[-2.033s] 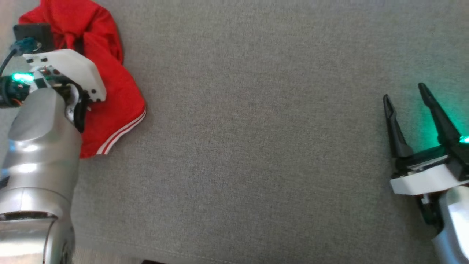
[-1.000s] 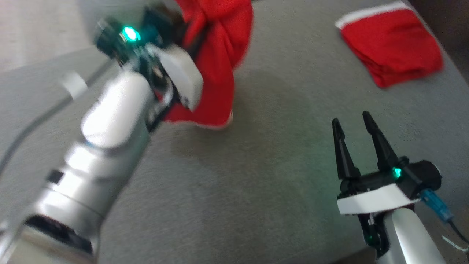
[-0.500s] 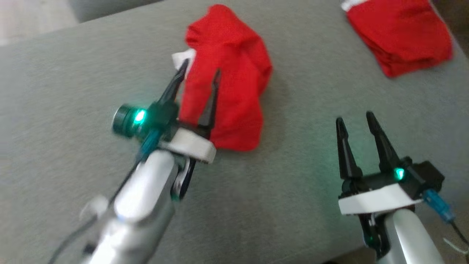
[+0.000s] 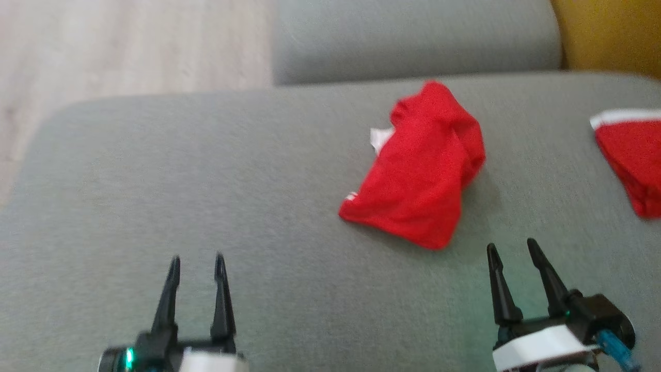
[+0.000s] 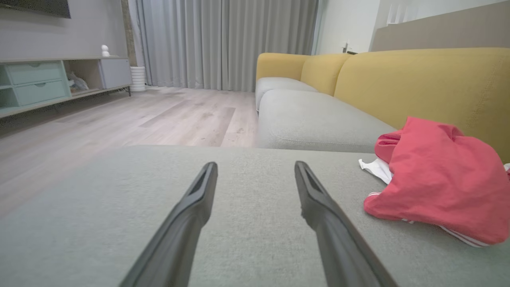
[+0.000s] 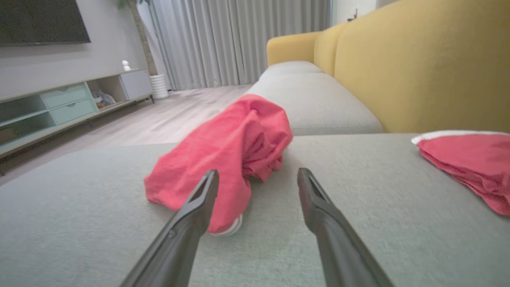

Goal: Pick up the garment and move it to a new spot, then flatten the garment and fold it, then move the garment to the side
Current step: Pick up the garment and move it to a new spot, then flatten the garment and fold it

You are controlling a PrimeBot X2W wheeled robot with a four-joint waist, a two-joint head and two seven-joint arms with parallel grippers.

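Garment (image 4: 421, 170) lies loose in a crumpled red heap on the grey seat cushion (image 4: 155, 181). It is at about two o'clock from the left gripper (image 4: 197, 257) and well apart from it. From the right gripper (image 4: 510, 244) it is at about eleven o'clock, near but not touching. Both pairs of fingers stand apart with nothing between them. In the left wrist view the heap sits off at three o'clock, clear of the fingers. In the right wrist view it sits just beyond the fingertips at eleven o'clock, its hem partly hidden behind one finger.

Half a second ago the left gripper's spread fingers stood right at the heap's edge; now that gripper is at seven o'clock in the head view, far from the cloth. A second ago the cloth hung bunched from it. The head camera has shifted too, so wooden floor (image 4: 129, 46) now shows at eleven o'clock.

The cloth looks soft and thin, folded over itself in rounded lumps. A white scrap shows at the heap's ten o'clock side and a sliver of white stripe at its seven o'clock corner. The cushion has a tight, slightly fuzzy weave and rounded corners. A second red piece (image 4: 630, 155) with a white band lies flat at three o'clock, near the mustard sofa back (image 4: 609, 36).
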